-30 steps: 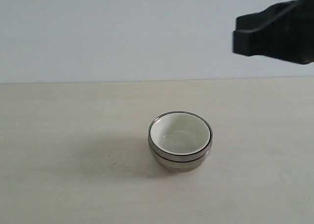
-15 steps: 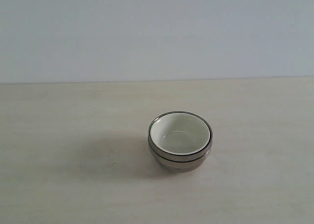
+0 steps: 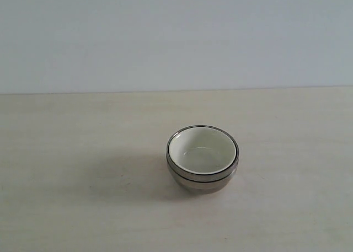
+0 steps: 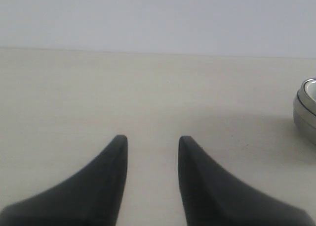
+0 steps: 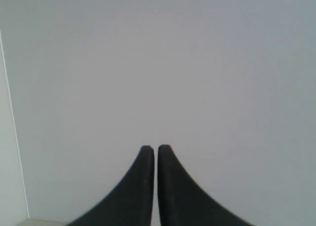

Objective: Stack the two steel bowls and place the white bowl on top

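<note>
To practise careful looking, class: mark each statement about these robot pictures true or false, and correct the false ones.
1. The white bowl sits inside the steel bowls. True.
2. The left gripper holds a bowl. False: its jaws stand apart with nothing between them, and the bowls are off to one side.
3. The right gripper is shut and empty. True.
4. An arm hangs over the bowls in the exterior view. False: no arm shows in that view.
5. The bowls lie tipped on their sides. False: they stand upright on the table.
</note>
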Robot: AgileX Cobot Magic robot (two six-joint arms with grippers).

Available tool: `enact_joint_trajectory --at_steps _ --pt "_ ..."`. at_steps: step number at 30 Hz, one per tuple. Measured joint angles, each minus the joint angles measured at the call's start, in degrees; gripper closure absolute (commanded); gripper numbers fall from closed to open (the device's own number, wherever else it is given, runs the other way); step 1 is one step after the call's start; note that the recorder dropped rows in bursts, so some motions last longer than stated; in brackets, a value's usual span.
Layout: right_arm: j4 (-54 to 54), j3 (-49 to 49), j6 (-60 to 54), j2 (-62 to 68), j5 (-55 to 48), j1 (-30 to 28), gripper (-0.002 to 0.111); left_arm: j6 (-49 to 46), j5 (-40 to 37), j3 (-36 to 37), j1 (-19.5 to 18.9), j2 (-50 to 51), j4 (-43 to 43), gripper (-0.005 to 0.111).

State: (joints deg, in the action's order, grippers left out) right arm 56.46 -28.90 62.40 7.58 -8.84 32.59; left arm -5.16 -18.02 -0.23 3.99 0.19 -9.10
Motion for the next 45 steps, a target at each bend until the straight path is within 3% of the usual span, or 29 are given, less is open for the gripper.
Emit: enact_joint_trajectory --at_steps 30,45 --pt "-0.1 0.0 0.0 -7.4 0.2 -1.4 0.108 0.0 0.0 0.0 0.0 0.0 0.0 0.074" --pt "-0.1 0.0 0.0 -7.4 0.2 -32.9 0.108 0.0 0.0 0.0 0.0 0.0 0.0 0.074"
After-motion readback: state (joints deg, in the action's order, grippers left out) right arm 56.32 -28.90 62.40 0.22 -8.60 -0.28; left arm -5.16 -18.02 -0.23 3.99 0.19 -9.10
